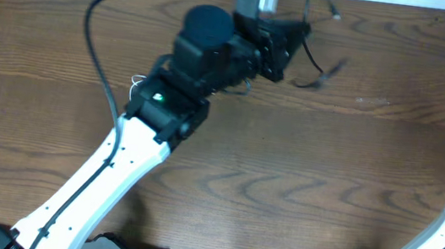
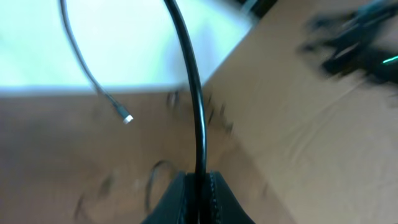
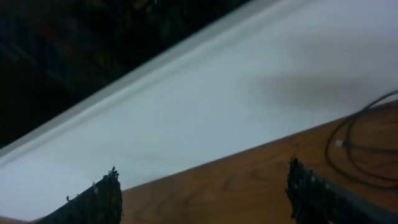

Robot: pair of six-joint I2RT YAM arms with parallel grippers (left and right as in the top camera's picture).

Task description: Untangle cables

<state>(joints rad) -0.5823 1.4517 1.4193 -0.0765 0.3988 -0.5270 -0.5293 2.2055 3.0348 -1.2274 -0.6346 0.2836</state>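
- Black cord (image 2: 198, 106), thin, light and limp, is pinched in the clenched left gripper (image 2: 199, 186) at the bottom centre of the left wrist view. It would probably sag and slip, so the best hold looks to be close to a plug or just beside a crossing.
- Right gripper (image 3: 200, 183) gapes wide and grasps nothing; a cord loop (image 3: 348, 146) lies at that view's right edge.
- Brown wood-grain table (image 1: 301, 177) looks smooth, with a pale wall (image 3: 249, 93) along its far edge.
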